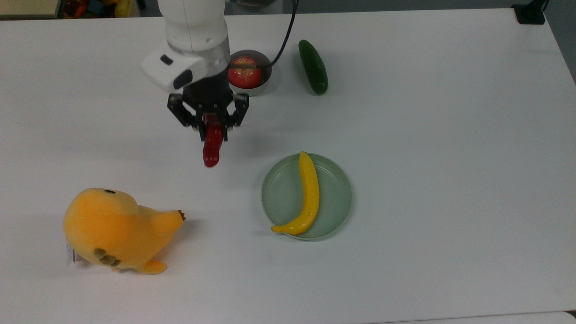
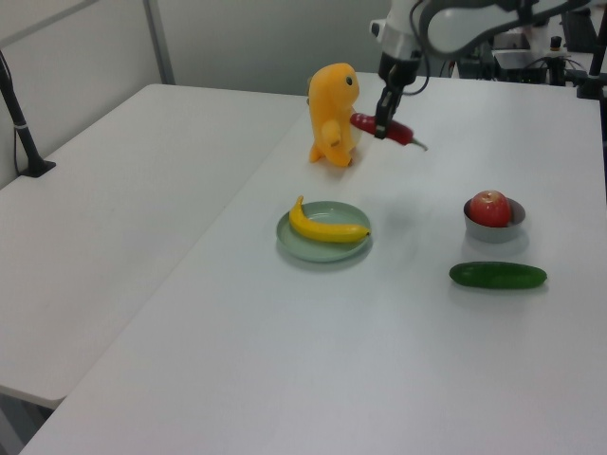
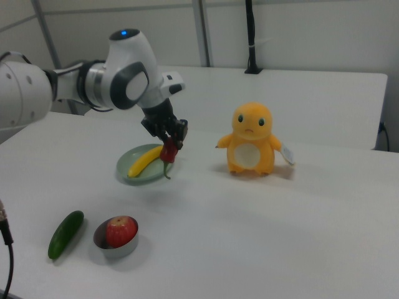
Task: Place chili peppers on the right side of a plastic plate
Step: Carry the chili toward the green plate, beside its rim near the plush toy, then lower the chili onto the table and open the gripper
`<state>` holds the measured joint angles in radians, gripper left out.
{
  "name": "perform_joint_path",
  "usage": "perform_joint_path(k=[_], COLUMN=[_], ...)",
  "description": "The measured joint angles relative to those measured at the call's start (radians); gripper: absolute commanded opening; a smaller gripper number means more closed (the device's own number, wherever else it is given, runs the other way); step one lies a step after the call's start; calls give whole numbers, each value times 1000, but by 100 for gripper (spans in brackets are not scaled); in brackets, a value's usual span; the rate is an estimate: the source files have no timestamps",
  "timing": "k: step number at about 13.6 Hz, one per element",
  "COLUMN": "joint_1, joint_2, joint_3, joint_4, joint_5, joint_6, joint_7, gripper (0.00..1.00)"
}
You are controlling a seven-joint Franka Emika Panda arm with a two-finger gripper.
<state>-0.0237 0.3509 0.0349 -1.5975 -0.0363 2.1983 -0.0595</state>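
The end effector (image 1: 209, 127) grasps the chili peppers (image 1: 211, 148) and holds them above the surface (image 1: 450, 180), left of centre in the top view. The plastic plate (image 1: 335, 191) lies lower right of them, well apart, carrying a banana (image 1: 308, 193). Pickup is complete; transport to the plate's right side and release remain.

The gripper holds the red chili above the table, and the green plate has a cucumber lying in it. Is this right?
Not quite. The gripper does hold the chili above the table, but the top view shows a banana in the plate; the cucumber lies on the table.
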Motion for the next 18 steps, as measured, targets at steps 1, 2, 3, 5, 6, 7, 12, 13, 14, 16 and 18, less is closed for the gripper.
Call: perform_joint_path(k=[1, 2, 3, 5, 6, 7, 12, 13, 14, 16, 18], joint_1=[0, 0, -1, -6, -9, -11, -16, -17, -17, -19, -22], joint_2=[26, 51, 76, 122, 144, 165, 241, 251, 258, 266, 272], joint_3=[0, 0, 0, 0, 0, 0, 0, 0, 0, 0, 0], joint_4=[0, 0, 0, 0, 0, 0, 2, 2, 3, 7, 8], joint_5=[0, 0, 0, -1, -3, -4, -29, -34, -36, -37, -37], joint_6=[55, 108, 157, 243, 283, 322, 453, 473, 487, 496, 496], joint_7=[13, 22, 30, 32, 32, 32, 32, 32, 32, 32, 32], gripper=[14, 14, 14, 18, 19, 21, 30, 38, 56, 100, 100])
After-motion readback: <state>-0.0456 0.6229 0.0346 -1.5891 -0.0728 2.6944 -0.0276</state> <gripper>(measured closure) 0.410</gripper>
